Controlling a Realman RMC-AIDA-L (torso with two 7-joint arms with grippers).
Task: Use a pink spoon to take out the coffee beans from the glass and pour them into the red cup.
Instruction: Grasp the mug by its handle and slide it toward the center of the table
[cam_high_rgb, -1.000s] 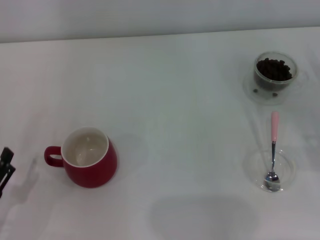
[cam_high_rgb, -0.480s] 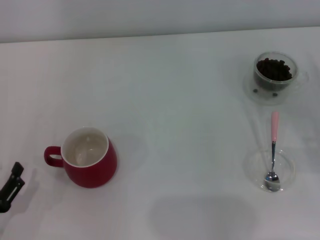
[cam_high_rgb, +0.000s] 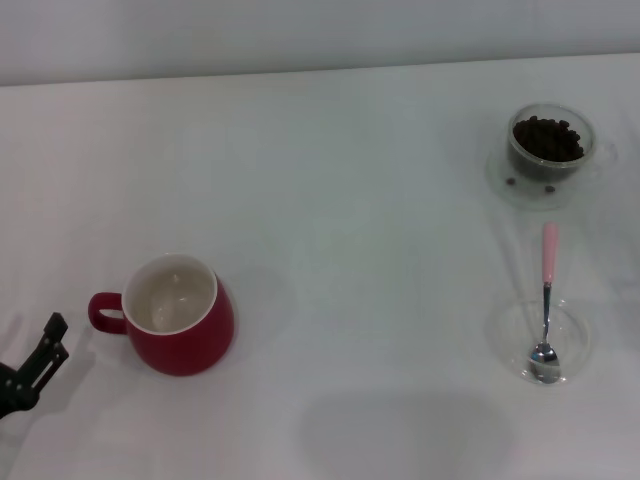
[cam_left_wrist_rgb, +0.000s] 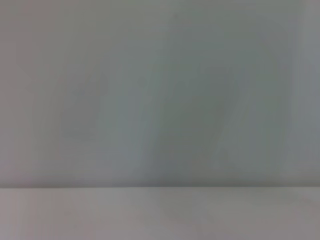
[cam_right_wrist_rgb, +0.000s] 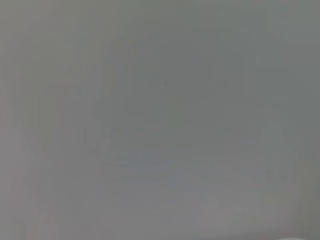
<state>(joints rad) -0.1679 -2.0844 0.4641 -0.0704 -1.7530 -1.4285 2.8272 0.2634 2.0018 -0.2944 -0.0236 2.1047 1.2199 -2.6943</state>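
Pink spoon (cam_high_rgb: 546, 303) lay at my right, its metal bowl resting in a flat clear dish (cam_high_rgb: 512, 333) and its pale handle pointing away from me toward the glass (cam_high_rgb: 550, 143). I judged it light, stiff and rather slippery at the polished neck, so the pink handle end, propped up over the dish rim, looked the best place to take hold. The glass stood on its clear saucer (cam_high_rgb: 500, 178) just beyond, holding the coffee beans (cam_high_rgb: 547, 139); a couple of beans lay on the saucer. I took glass and dish for fragile and easy to shove aside.

The red cup (cam_high_rgb: 178, 314) stood well apart at my left, upright, its white inside showing no beans, handle toward my left gripper (cam_high_rgb: 30, 370). That gripper hovered low near the cup's handle, and I could not tell how its fingers stood. My right gripper was nowhere in sight. Nothing stood on the white table (cam_high_rgb: 350, 200) between glass and cup, so I expected the carry across to spill beans only through tilting.
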